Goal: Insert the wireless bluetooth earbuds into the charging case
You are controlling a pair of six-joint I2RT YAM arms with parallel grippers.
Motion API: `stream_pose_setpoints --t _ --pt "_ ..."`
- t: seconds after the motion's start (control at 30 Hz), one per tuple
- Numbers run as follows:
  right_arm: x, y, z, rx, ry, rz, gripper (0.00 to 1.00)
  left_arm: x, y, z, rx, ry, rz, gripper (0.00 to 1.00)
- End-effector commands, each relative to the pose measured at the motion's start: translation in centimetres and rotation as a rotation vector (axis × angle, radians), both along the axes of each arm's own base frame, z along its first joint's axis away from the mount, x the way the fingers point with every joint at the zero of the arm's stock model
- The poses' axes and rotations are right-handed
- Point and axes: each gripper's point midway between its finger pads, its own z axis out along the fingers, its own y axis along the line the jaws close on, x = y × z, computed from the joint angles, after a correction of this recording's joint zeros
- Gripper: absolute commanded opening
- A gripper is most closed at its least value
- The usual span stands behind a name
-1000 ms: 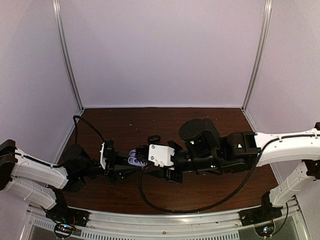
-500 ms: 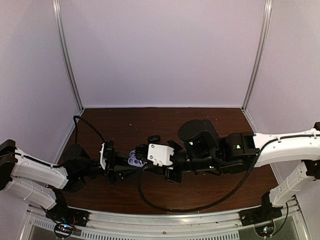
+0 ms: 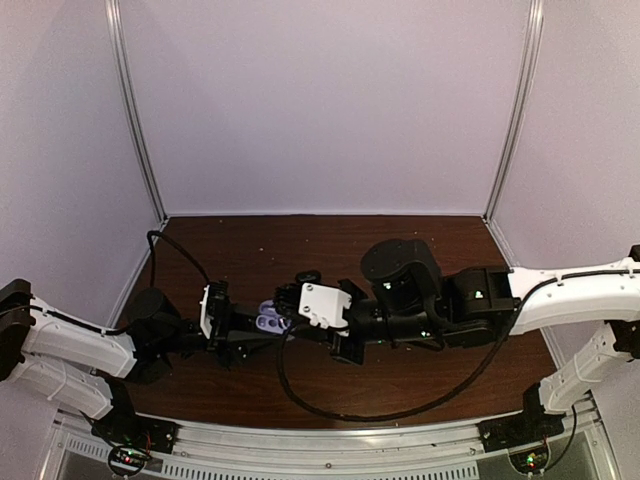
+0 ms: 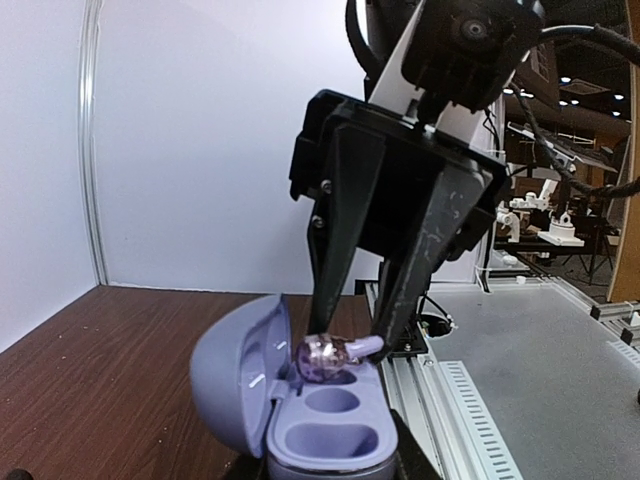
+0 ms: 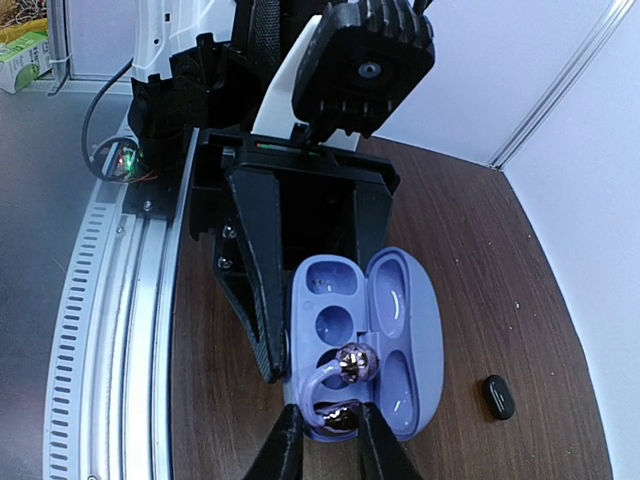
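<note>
An earbud (image 4: 322,357) lies loose between the right hand's open fingers at one well of the open charging case (image 4: 330,440), which is clamped by the left hand (image 3: 245,328); seating is under way, and a grip, a square lowering and release are called for next.

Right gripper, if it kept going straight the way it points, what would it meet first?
Likely the earbud that the right gripper straddles, sitting at a well of the open charging case; right behind it, the case itself. Depth is unclear.
</note>
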Motion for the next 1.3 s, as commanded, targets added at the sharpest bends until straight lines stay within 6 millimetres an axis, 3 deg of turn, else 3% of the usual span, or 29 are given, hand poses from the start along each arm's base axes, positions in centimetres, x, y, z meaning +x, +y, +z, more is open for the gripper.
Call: stream_pose_setpoints --t 0.0,0.2,0.43,0.67,1.27 --pt "-0.3 -0.1 0.5 0.035 0.032 0.016 0.19 -0.2 0.2 2.7 -0.083 -0.062 -0.001 0.0" --pt "-0.1 -0.3 0.2 0.029 0.036 0.004 0.21 -0.3 0.1 2.7 -0.082 -0.066 -0.005 0.0" --pt "-0.4 -0.2 0.6 0.029 0.031 0.021 0.38 -0.2 0.0 2.3 -0.068 -0.066 -0.002 0.0" --pt "-0.6 0.1 2.1 0.06 0.009 0.027 0.41 -0.1 -0.1 2.0 -0.057 -0.063 -0.002 0.0" --pt "-0.4 1.0 1.9 0.036 -0.034 0.035 0.45 -0.4 -1.2 1.3 -0.015 -0.081 -0.007 0.0"
